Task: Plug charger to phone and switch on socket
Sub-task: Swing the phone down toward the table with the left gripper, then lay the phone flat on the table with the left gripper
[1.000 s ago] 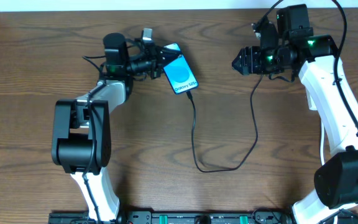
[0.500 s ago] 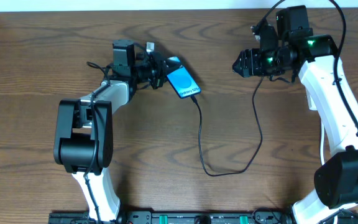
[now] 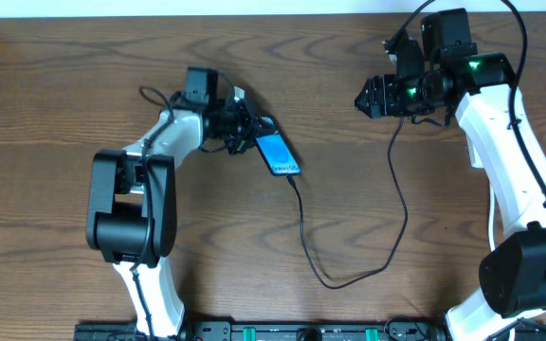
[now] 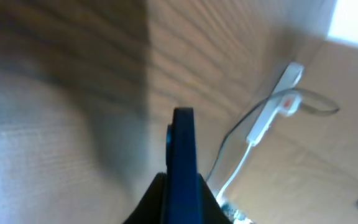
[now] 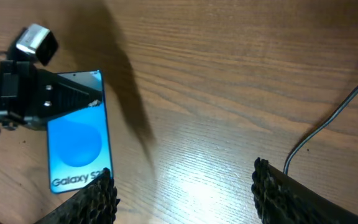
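Since second ago, your left claw (image 3: 249, 133) swung black-edged rectangular phone with bright blue screen (image 3: 277, 154) nearer, toward table middle; phone now more edge-on to overhead. Left claw clamped on phone's upper end. Long thin black charger cable (image 3: 303, 237) meets phone's lower edge, loops across brown wooden table (image 3: 64, 95), climbs to right arm. Right claw (image 3: 363, 97) wide, nothing between fingers, well apart from phone. Narrow white power strip with red mark (image 4: 269, 115) shows in left wrist view, blurred.

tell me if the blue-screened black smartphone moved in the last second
Yes. In the overhead view the smartphone has come nearer, away from the far edge of the brown wooden table.
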Controlling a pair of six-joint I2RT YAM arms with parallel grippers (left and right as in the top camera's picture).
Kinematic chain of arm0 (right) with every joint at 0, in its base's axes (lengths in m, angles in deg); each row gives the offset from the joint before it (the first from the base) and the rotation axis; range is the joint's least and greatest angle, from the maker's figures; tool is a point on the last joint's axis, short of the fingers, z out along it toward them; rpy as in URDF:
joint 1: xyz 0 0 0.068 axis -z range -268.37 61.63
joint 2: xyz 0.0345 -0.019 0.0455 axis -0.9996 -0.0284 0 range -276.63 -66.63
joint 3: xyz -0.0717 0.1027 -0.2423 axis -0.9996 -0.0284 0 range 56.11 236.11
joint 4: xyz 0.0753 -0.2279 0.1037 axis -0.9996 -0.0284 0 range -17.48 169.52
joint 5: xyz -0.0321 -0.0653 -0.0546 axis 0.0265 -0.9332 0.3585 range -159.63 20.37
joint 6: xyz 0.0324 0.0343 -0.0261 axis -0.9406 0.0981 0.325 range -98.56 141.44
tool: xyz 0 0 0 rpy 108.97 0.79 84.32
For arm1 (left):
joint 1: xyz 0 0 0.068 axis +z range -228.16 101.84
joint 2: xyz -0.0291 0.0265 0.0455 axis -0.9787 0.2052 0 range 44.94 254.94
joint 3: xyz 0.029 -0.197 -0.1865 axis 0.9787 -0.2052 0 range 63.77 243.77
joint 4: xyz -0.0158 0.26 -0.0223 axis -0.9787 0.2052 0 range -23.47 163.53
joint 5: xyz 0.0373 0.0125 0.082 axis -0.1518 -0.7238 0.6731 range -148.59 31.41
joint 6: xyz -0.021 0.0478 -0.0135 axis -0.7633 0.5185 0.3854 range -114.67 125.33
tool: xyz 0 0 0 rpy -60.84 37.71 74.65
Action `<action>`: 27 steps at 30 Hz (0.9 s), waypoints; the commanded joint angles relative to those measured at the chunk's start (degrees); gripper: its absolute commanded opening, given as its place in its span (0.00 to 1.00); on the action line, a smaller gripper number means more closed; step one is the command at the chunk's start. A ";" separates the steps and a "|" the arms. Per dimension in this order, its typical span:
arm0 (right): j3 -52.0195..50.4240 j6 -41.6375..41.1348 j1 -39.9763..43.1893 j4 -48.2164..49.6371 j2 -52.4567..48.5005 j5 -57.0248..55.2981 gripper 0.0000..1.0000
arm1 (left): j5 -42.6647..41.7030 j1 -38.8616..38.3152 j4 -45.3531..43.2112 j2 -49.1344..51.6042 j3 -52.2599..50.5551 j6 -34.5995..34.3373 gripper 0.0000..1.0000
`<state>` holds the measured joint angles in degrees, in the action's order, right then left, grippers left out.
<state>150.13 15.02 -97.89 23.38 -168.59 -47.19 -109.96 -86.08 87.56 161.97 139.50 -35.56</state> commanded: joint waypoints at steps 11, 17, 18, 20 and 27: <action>0.68 0.94 -0.33 -0.61 0.37 -0.04 0.70 | 3.43 -0.57 19.65 -0.87 11.37 39.87 0.07; 0.57 0.92 -0.35 -0.66 0.37 -0.02 0.70 | 4.57 -0.52 16.48 -0.63 10.73 39.12 0.07; 0.55 0.92 -0.39 -0.66 0.37 -0.02 0.70 | 4.59 -0.52 16.15 -0.37 10.73 38.23 0.07; 0.52 0.92 -0.68 -0.66 0.37 -0.04 0.70 | 4.70 -0.52 16.00 0.57 10.73 35.80 0.07; 0.39 0.92 -2.03 -0.55 0.37 -0.37 0.70 | 4.28 -0.52 16.15 4.22 10.73 32.61 0.07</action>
<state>150.13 15.18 -99.16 22.92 -168.56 -47.24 -104.72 -86.52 103.61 164.18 149.94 -1.11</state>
